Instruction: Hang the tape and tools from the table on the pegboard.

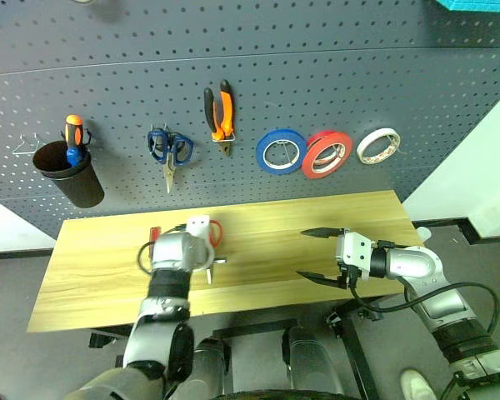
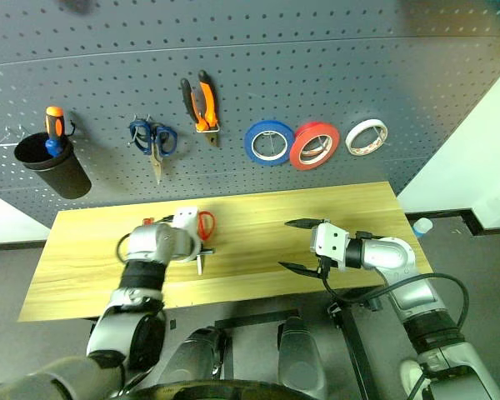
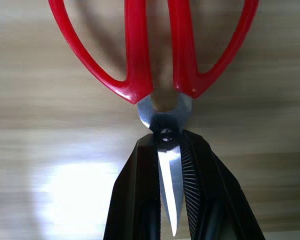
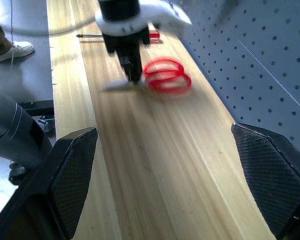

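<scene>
Dark grey pegboard fills the upper half of the head view above the light wooden table. Along the board, from the left of the frame: a black cup with an orange-and-blue screwdriver standing in it, blue-handled scissors, the orange-and-black pliers hung handles-up, then a blue tape roll, the red tape overlapping the blue roll's edge, and a cream-white roll.

At centre-left of the frame my left gripper points down over the table, its two black fingers pinched narrow on the blades of the red-handled scissors right at the pivot; the red loops stick out beyond my fingertips, over the wood grain. Just behind my left wrist the red-handled screwdriver lies flat on the table.

At right of centre my right gripper hangs over the tabletop, turned toward the left arm, its fingers spread wide and holding nothing.

At the upper left of the right wrist view, a person's shoe rests on the floor beside the table.
</scene>
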Controlling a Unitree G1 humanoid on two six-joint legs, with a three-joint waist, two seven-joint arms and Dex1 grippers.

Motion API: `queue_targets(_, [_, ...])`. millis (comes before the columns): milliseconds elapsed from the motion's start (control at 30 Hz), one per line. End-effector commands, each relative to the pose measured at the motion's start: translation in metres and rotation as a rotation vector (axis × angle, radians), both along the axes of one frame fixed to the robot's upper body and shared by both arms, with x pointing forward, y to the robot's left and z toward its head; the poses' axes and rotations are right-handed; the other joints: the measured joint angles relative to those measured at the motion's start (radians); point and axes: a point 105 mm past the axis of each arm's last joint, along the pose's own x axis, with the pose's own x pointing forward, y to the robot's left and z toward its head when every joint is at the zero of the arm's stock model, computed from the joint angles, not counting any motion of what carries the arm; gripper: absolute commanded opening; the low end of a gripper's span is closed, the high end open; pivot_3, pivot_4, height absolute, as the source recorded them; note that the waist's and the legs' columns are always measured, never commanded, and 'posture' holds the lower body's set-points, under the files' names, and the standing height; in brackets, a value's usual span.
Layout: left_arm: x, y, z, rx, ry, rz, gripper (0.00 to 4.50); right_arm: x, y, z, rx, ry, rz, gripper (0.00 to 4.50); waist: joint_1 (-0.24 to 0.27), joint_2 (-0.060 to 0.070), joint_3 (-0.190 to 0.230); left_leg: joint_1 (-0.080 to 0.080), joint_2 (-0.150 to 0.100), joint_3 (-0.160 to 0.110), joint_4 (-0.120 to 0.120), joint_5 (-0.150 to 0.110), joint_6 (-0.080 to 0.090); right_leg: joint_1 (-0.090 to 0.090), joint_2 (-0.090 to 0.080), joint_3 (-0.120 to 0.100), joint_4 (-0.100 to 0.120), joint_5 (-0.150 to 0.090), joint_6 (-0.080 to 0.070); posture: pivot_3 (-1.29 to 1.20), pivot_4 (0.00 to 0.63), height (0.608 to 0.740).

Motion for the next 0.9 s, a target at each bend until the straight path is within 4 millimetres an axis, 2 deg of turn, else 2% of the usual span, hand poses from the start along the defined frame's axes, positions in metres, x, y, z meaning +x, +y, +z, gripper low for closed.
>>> queue_targets(33, [-0.015, 0.011, 0.03, -0.044, -0.169, -0.104, 0.25, 0.001, 0.012, 0.026, 0.079, -0.059, 0.038, 4.5, 0.0, 0.0, 0.0, 0.0, 0.0, 0.0, 0.0, 0.0, 0.0, 0.0, 0.0, 0.0, 0.0, 0.001, -0.002, -0.04, 0.135, 0.74])
queue_targets(100, [-0.028, 0.028, 0.042, -0.056, -0.281, -0.128, 0.25, -0.001, 0.018, 0.033, 0.122, -0.039, 0.065, 4.5, 0.01, 0.001, 0.0, 0.001, 0.0, 0.0, 0.001, 0.0, 0.0, 0.002, 0.0, 0.0, 0.0, 0.0, -0.001, -0.03, 0.136, 0.74])
queue_targets(200, [-0.048, 0.057, 0.046, -0.042, -0.352, -0.122, 0.25, -0.002, 0.024, 0.042, 0.192, -0.006, 0.086, 4.5, 0.022, 0.001, 0.0, 0.001, 0.0, 0.0, 0.002, -0.001, 0.001, 0.002, 0.0, 0.0, -0.001, -0.002, -0.005, -0.01, 0.134, 0.74])
queue_targets(333, [-0.063, 0.087, 0.084, -0.046, -0.681, -0.155, 0.25, 0.001, 0.038, 0.072, 0.314, 0.004, 0.133, 4.5, 0.039, 0.001, 0.0, -0.001, 0.0, -0.001, 0.003, -0.001, 0.002, 0.002, -0.001, 0.0, -0.002, -0.002, -0.008, 0.0, 0.132, 0.74])
queue_targets(433, [-0.063, 0.107, 0.11, -0.029, -0.869, -0.115, 0.25, -0.006, 0.046, 0.086, 0.352, 0.032, 0.2, 4.5, 0.056, 0.001, 0.0, -0.002, 0.0, -0.001, 0.003, -0.001, 0.002, 0.002, -0.001, -0.001, -0.003, -0.002, -0.009, 0.01, 0.127, 0.74])
queue_targets(567, [-0.061, 0.108, 0.139, -0.004, -1.033, -0.178, 0.25, -0.012, 0.052, 0.092, 0.361, 0.066, 0.252, 4.5, 0.074, 0.001, 0.0, -0.002, 0.0, -0.001, 0.003, -0.002, 0.003, 0.002, -0.001, -0.001, -0.005, -0.002, -0.009, 0.01, 0.121, 0.74])
queue_targets(667, [-0.049, 0.104, 0.154, 0.017, -1.094, -0.243, 0.25, -0.009, 0.056, 0.096, 0.37, 0.056, 0.254, 4.5, 0.073, 0.001, 0.0, -0.004, -0.001, 0.0, 0.003, -0.002, 0.004, 0.002, -0.001, -0.001, -0.007, -0.001, -0.009, 0.01, 0.112, 0.74])
queue_targets(900, [-0.011, 0.079, 0.167, 0.067, -1.125, -0.403, 0.25, -0.008, 0.062, 0.1, 0.383, 0.042, 0.262, 4.5, 0.07, 0.001, 0.0, -0.003, 0.0, 0.0, 0.002, -0.002, 0.004, 0.002, 0.0, -0.001, -0.007, 0.001, -0.01, -0.01, 0.095, 0.74])
